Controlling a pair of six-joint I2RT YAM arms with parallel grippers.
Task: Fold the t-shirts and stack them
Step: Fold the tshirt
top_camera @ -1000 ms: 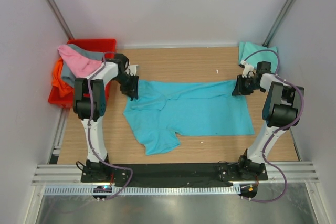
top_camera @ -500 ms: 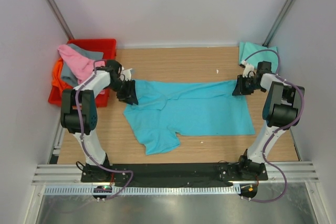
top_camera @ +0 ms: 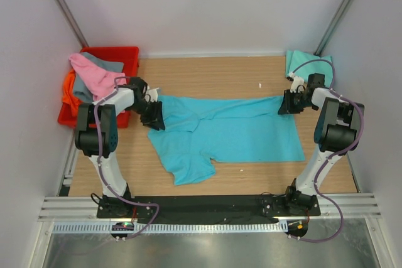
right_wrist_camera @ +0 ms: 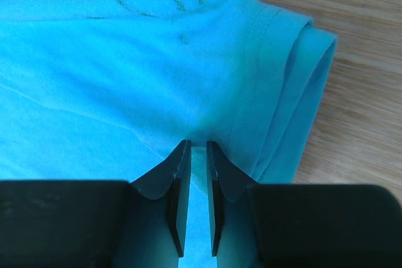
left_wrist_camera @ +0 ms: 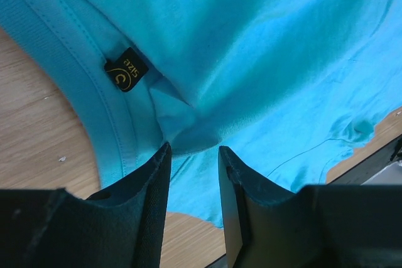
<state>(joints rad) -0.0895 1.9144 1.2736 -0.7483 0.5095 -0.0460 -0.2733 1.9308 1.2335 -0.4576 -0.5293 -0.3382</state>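
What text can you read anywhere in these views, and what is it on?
"size": yellow print, seen upside down, on the small black tag inside the collar of the turquoise t-shirt.
A curved yellow mark beside it on the same tag, shaped like a "C": I cannot tell which character it is.
No other text is readable in any view.
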